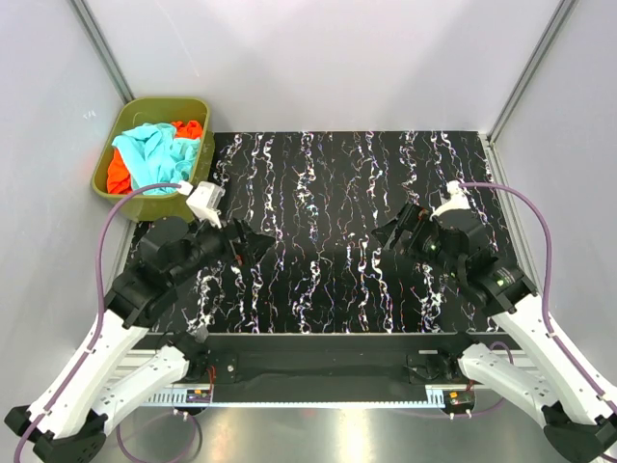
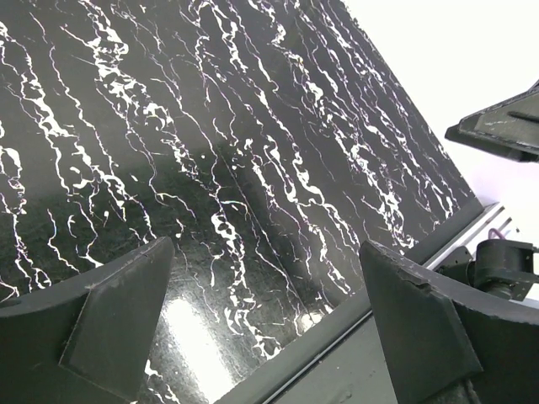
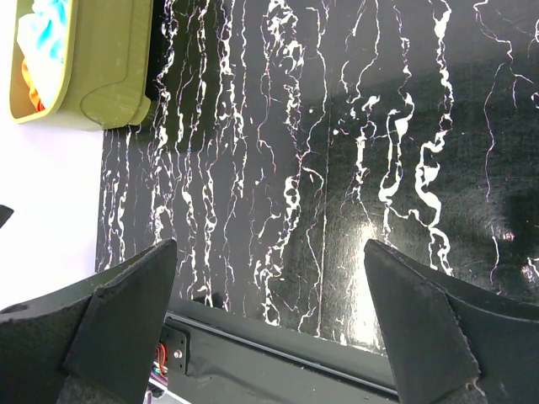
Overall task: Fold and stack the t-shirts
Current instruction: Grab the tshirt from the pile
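Top view: the t-shirts are not yet on the work surface. The teal t-shirt [image 1: 149, 154] lies bundled on top in the olive-green tub [image 1: 114, 125] at the far left corner, on the marbled mat [image 1: 328, 183], with the orange t-shirt [image 1: 189, 128] showing beneath and behind it. You cannot tell whether more garments lie under them. The left gripper [image 1: 253, 241] and right gripper [image 1: 386, 231] hover over the mat, the left one close to the tub, the right one well apart from it.

Left wrist view: the fingers [image 2: 118, 311] stand wide apart with only mat between them. A dark shape [image 2: 505, 126] at the upper right is cut off, probably the other arm.

Right wrist view: jaws likewise spread and empty. The tub sits in the upper left corner, cropped, with slivers of teal and orange inside.

Risk, as a judgement: the cloths look intertwined, so lifting the teal one may drag the orange one out or tip the light tub. Watch the tub's rim on approach
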Robot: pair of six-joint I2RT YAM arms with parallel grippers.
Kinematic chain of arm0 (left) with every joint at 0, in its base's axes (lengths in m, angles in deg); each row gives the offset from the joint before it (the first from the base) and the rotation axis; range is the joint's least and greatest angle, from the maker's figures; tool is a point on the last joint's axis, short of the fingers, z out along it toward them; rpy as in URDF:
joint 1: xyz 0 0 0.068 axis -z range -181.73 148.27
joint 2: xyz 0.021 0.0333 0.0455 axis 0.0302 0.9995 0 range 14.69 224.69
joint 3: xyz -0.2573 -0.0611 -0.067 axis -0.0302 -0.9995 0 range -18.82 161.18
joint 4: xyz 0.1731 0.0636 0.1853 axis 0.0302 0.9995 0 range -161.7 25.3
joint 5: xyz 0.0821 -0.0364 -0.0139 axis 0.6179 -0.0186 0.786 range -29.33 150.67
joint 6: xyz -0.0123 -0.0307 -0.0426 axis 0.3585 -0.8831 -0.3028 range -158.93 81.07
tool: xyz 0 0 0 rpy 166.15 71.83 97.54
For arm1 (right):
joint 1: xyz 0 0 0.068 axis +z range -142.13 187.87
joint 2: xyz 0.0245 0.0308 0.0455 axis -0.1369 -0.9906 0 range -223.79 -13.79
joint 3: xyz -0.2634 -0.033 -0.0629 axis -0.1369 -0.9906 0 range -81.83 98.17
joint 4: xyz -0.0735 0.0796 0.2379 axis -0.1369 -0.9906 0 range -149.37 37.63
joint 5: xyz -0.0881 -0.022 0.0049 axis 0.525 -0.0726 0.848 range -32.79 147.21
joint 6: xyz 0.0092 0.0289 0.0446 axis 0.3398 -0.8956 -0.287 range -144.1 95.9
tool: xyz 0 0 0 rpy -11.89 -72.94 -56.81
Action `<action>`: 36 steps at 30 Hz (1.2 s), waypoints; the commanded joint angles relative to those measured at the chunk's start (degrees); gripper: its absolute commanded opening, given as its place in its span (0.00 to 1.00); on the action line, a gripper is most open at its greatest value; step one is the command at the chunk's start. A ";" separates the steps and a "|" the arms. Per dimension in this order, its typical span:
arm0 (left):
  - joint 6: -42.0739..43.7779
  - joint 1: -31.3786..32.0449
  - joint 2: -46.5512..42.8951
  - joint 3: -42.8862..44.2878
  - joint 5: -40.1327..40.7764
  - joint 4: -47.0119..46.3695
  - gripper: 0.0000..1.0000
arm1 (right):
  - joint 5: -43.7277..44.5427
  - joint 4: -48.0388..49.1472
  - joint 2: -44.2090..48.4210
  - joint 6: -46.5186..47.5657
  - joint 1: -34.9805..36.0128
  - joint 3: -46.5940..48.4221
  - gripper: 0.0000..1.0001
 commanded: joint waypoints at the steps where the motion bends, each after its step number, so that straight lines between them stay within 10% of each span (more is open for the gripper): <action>1: -0.78 0.19 -1.12 1.79 2.00 -1.19 0.99 | 1.91 2.65 1.92 -0.08 0.14 -0.20 1.00; 13: 4.85 -0.78 10.82 16.54 30.63 6.09 0.97 | -0.81 4.14 4.11 0.36 0.23 -1.87 1.00; 21: 4.42 -22.82 31.29 32.02 28.92 9.36 0.83 | -4.77 11.08 9.22 0.81 0.14 -6.00 1.00; 25: 0.91 -35.12 40.70 34.13 18.65 6.90 0.58 | -9.15 13.11 9.48 0.18 0.23 -6.35 1.00; 36: -1.65 -41.47 62.50 44.77 16.17 1.53 0.64 | -9.17 15.83 10.80 2.91 0.23 -7.58 1.00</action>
